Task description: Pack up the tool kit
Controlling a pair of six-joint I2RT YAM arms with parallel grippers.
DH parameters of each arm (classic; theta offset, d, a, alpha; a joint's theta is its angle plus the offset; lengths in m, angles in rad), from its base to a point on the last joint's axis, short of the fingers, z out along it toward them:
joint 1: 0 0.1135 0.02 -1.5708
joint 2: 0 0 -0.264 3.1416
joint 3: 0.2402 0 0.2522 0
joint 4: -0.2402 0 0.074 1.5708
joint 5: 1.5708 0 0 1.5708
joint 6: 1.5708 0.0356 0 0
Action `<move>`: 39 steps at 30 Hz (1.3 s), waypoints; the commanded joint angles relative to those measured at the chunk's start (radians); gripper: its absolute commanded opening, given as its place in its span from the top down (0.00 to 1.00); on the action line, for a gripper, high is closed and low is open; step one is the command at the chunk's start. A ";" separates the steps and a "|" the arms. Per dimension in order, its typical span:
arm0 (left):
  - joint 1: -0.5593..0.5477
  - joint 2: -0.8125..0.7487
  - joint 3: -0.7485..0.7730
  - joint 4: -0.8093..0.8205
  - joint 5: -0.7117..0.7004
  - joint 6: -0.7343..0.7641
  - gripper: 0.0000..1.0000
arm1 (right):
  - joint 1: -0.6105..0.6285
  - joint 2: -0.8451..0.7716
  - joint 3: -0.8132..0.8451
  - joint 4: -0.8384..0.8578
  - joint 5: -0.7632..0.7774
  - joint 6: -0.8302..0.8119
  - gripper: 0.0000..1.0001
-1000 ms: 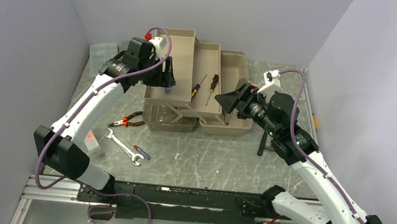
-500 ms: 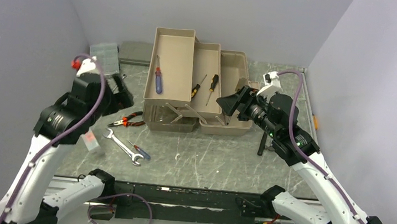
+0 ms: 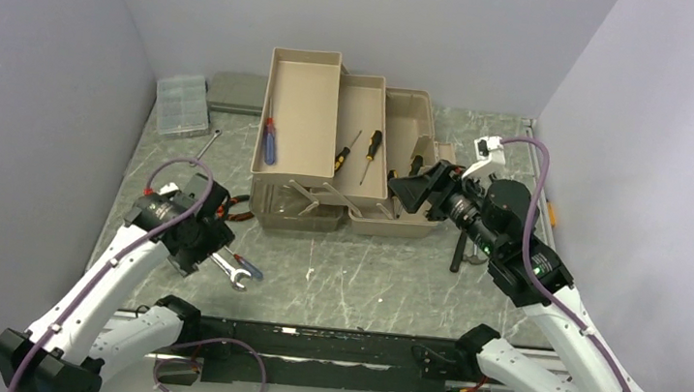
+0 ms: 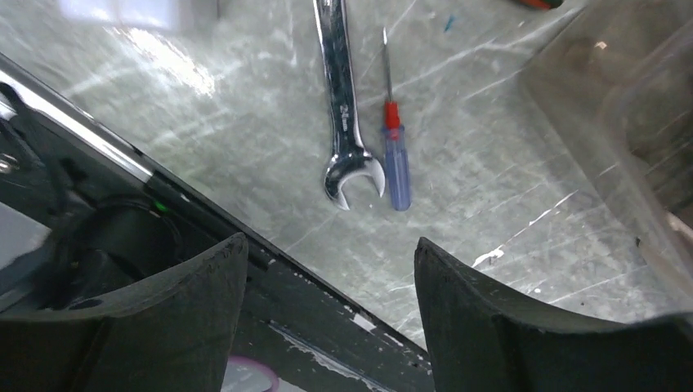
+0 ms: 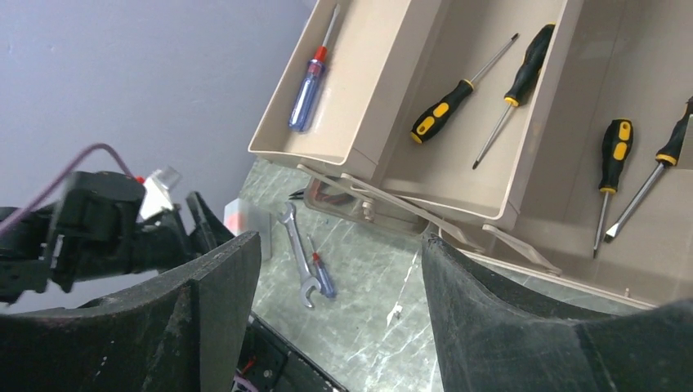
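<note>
The tool kit's taupe toolbox (image 3: 305, 54) stands open at the back, its trays folded out. A blue-handled screwdriver (image 3: 269, 140) lies in the left tray, and two yellow-and-black screwdrivers (image 5: 445, 110) lie in the middle one. Two more (image 5: 611, 159) rest in the box body. My left gripper (image 3: 215, 241) hangs open and empty at the front left, just above a chrome wrench (image 4: 343, 122) and a small blue screwdriver (image 4: 395, 159). Red-handled pliers (image 3: 241, 206) peek out beside the toolbox. My right gripper (image 3: 419, 189) is open and empty over the toolbox's right front corner.
A clear organiser box (image 3: 182, 104) and a flat grey case (image 3: 235, 90) sit at the back left, a thin metal tool (image 3: 209, 143) in front of them. A black tool (image 3: 459, 252) lies right of the toolbox. The black base rail (image 3: 308, 343) runs along the near edge.
My left arm has pulled back from the left tray, leaving the blue-handled screwdriver there, and has dropped to the front left over the wrench. The right gripper has shifted slightly to the right.
</note>
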 commanded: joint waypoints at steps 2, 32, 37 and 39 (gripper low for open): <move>-0.016 -0.050 -0.163 0.192 0.129 -0.191 0.25 | -0.003 -0.040 0.014 -0.034 0.022 -0.038 0.27; -0.097 0.305 -0.319 0.511 0.038 -0.395 0.49 | -0.007 -0.104 -0.013 -0.262 0.388 -0.060 0.13; -0.087 0.358 -0.301 0.482 -0.004 -0.392 0.65 | -0.008 -0.108 -0.014 -0.248 0.379 -0.066 0.14; -0.081 0.375 -0.303 0.495 0.001 -0.384 0.74 | -0.007 -0.103 -0.013 -0.246 0.373 -0.064 0.14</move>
